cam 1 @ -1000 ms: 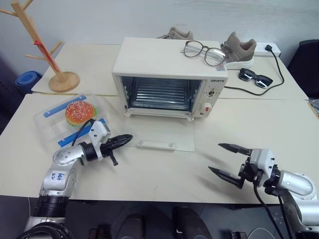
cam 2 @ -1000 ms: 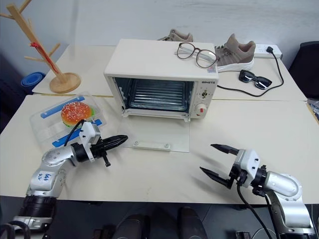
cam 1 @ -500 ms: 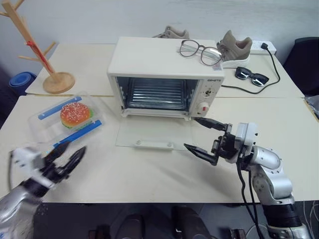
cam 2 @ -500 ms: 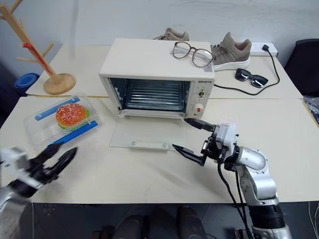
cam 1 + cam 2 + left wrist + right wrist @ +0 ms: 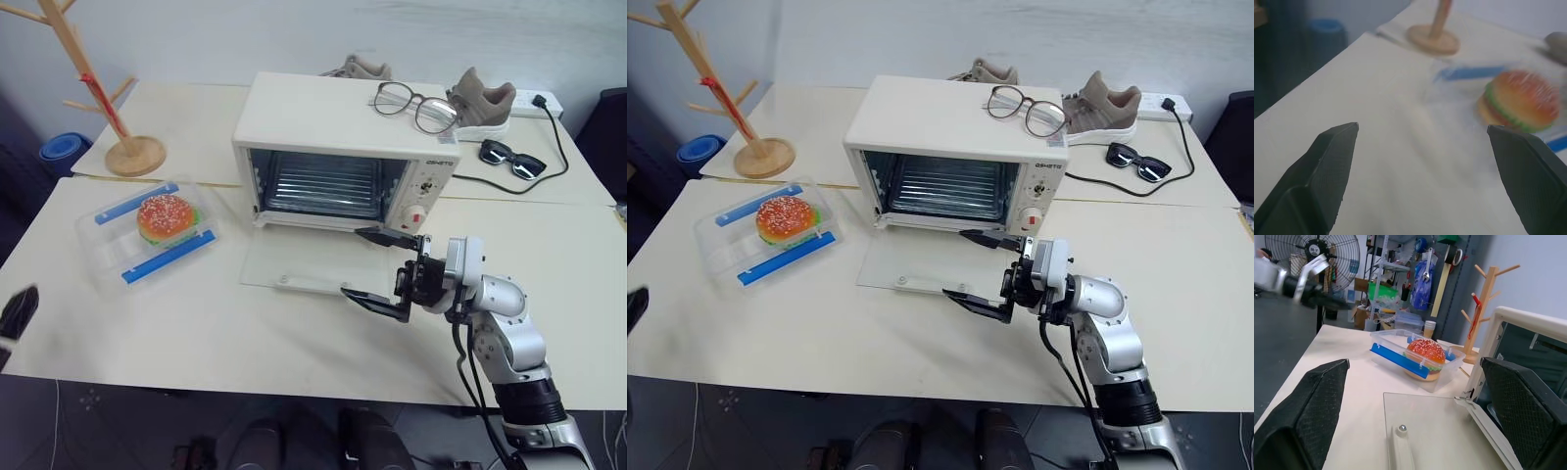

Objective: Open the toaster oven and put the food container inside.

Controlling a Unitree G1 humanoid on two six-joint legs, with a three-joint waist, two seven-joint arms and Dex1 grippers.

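While the left claw (image 5: 1422,171), shut beside the oven door a second ago, is now gaping wide far out at the surface's (image 5: 196,333) left edge, the right claw (image 5: 377,266) is hovering spread over the lowered glass door, having swung in from the right. Further back, the food container (image 5: 149,235) is sitting left of the open toaster oven (image 5: 343,147); glasses (image 5: 416,106) are lying on top.

Blurred and cropped parts
Beside the wooden rack (image 5: 1439,29), cropped above its base, the food container (image 5: 1518,100) smears into blur.
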